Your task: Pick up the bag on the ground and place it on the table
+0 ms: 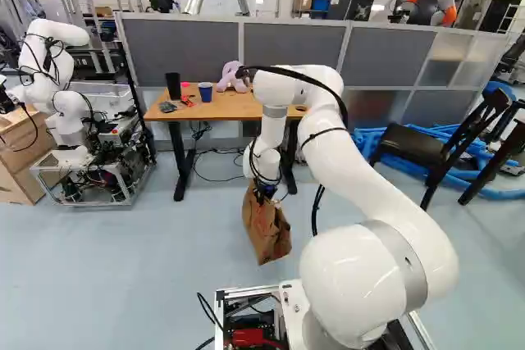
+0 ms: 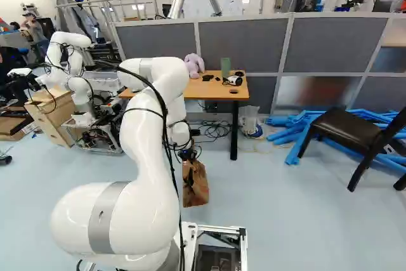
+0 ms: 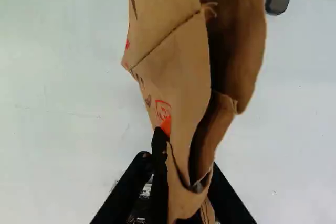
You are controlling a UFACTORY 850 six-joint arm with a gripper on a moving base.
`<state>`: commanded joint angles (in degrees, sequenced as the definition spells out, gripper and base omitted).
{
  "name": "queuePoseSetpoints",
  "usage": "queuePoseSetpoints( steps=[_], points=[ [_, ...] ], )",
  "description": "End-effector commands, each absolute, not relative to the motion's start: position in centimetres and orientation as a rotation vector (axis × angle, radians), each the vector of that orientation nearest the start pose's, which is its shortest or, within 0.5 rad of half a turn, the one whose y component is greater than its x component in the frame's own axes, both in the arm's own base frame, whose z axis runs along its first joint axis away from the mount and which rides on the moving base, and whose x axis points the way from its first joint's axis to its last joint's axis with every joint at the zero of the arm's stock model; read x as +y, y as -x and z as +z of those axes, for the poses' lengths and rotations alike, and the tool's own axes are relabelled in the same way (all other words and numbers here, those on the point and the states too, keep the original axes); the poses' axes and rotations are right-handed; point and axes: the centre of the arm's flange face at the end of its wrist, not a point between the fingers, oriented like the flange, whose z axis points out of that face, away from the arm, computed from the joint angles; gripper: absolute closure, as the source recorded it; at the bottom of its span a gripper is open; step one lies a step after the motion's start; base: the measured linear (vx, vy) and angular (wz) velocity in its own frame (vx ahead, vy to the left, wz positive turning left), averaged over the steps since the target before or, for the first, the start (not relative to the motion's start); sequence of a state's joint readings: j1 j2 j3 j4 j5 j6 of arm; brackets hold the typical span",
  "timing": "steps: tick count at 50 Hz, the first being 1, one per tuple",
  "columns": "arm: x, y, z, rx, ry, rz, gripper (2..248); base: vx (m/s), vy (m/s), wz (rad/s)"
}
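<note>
Below the arm's wrist in the left base view, the gripper (image 1: 263, 193) points down with the brown paper bag (image 1: 267, 234) hanging tilted from it. Whether the bag's lower end touches the floor I cannot tell. In the wrist view the gripper (image 3: 185, 174) is shut on the bag (image 3: 178, 72), whose crumpled paper runs between the fingers and stretches ahead of them, hiding part of them. The wooden table (image 1: 220, 111) stands beyond the bag, its near edge partly covered by the arm.
On the table are a black cup (image 1: 173, 86), a blue cup (image 1: 205, 92), a purple plush toy (image 2: 195, 65) and small items. Grey partitions (image 2: 254, 42) rise behind it. Another robot (image 1: 67, 104) stands left. A dark chair (image 1: 410, 143) and blue tubes (image 2: 295, 138) lie right.
</note>
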<state>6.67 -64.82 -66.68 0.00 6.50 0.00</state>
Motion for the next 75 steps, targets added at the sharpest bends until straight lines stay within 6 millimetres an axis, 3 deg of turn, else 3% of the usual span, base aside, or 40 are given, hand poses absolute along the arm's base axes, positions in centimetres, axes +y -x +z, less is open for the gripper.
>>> queuePoseSetpoints(
  steps=[75],
  points=[
    [5.9, -50.8, 13.1, -0.181, 3.102, -0.364, 230, 0.0, 0.0, 0.0]
  ],
)
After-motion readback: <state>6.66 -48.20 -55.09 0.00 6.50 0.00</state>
